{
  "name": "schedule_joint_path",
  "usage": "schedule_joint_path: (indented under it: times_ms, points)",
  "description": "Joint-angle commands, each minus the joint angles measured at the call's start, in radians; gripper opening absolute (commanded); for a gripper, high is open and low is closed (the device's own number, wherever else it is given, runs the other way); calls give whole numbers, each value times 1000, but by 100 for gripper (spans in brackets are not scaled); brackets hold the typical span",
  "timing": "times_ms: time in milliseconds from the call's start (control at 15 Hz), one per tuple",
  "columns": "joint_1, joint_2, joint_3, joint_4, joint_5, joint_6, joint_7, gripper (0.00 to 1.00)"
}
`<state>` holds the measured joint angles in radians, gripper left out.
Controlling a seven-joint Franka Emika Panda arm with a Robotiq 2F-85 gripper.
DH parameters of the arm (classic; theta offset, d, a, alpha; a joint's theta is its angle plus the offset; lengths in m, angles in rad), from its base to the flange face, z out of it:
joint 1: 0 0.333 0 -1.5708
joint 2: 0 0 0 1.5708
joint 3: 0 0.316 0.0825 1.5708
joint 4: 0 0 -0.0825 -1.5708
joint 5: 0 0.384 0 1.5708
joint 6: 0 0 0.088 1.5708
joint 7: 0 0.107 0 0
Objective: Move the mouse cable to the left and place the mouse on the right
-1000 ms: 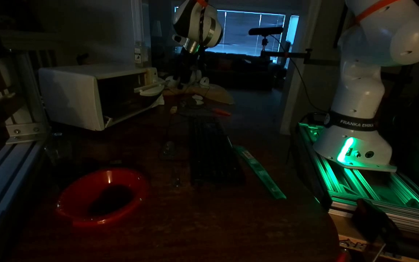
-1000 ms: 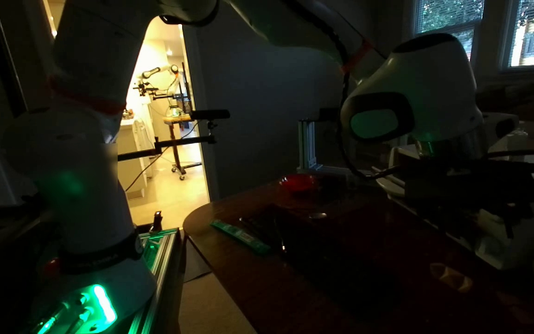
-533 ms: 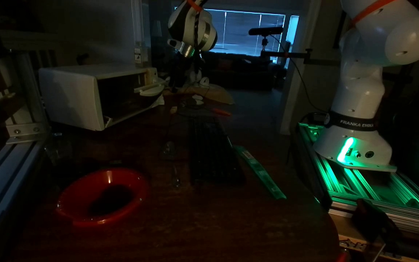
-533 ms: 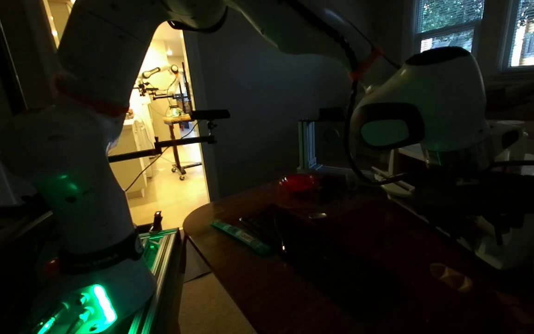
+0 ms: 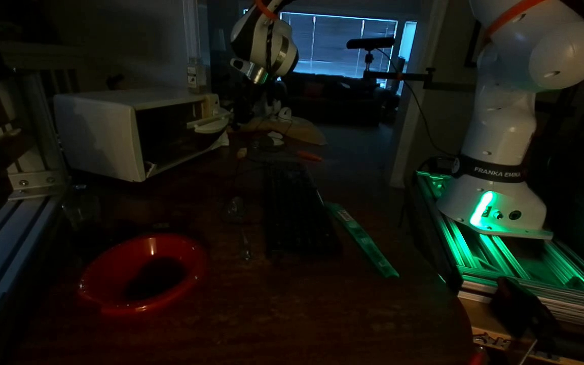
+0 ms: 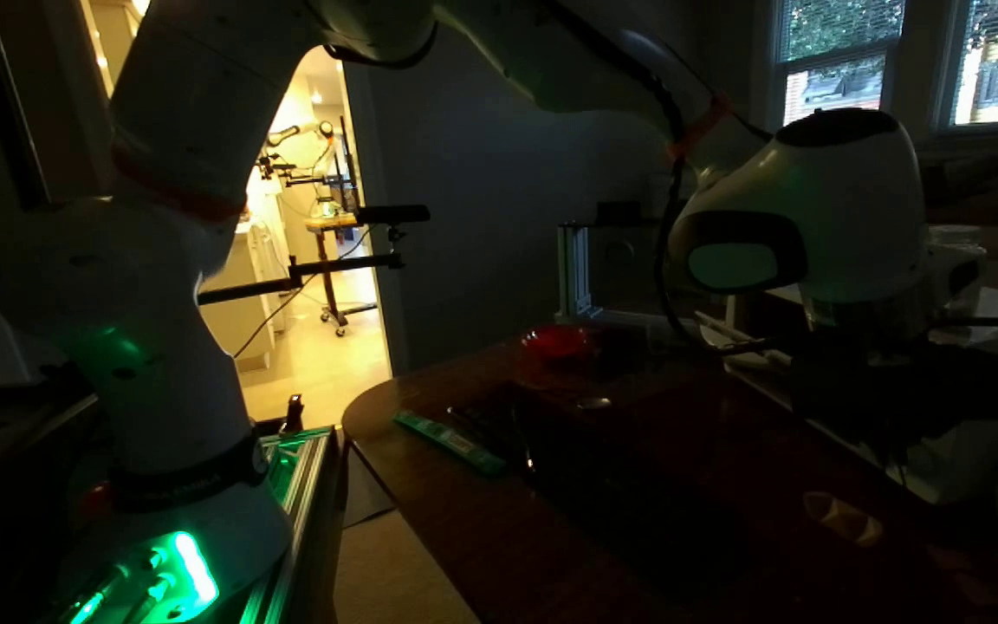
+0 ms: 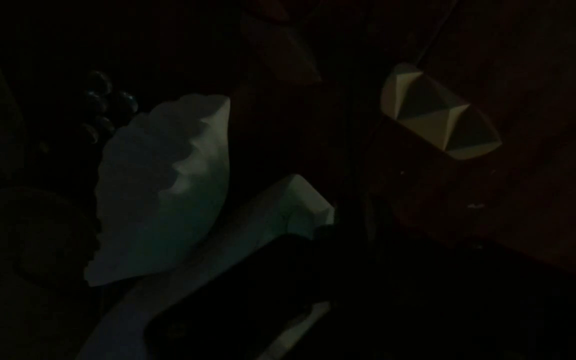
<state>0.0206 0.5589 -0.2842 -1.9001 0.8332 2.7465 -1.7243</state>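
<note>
The scene is very dark. Beside the long black keyboard (image 5: pixel 299 213) lies a small rounded dark thing with a gleam (image 5: pixel 234 208); it may be the mouse, but I cannot be sure. In the wrist view a thin line (image 7: pixel 438 31) runs toward a folded pale block (image 7: pixel 440 112); whether it is the mouse cable cannot be told. My gripper (image 6: pixel 900 464) hangs low over the far part of the table, near the white box. From the wrist, the black gripper (image 7: pixel 350 220) blends into shadow. Its jaws seem close together, but what lies between them is hidden in the dark.
A white box with an open front (image 5: pixel 135 134) stands along one table side. A red bowl (image 5: pixel 142 274) and a green strip (image 5: pixel 363 241) lie on the wooden table (image 5: pixel 292 314). In the wrist view a white ribbed bowl (image 7: pixel 163 195) sits beside my gripper.
In both exterior views the hand has come lower and shifted toward the white box. The keyboard, red bowl and green strip have stayed where they were.
</note>
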Motion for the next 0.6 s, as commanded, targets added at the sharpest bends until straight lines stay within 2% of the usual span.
schedule_joint_path:
  times_ms: [0, 533]
  points:
    - [-43, 24, 36, 35, 27, -24, -51, 0]
    - [-38, -86, 65, -44, 24, -18, -80, 1]
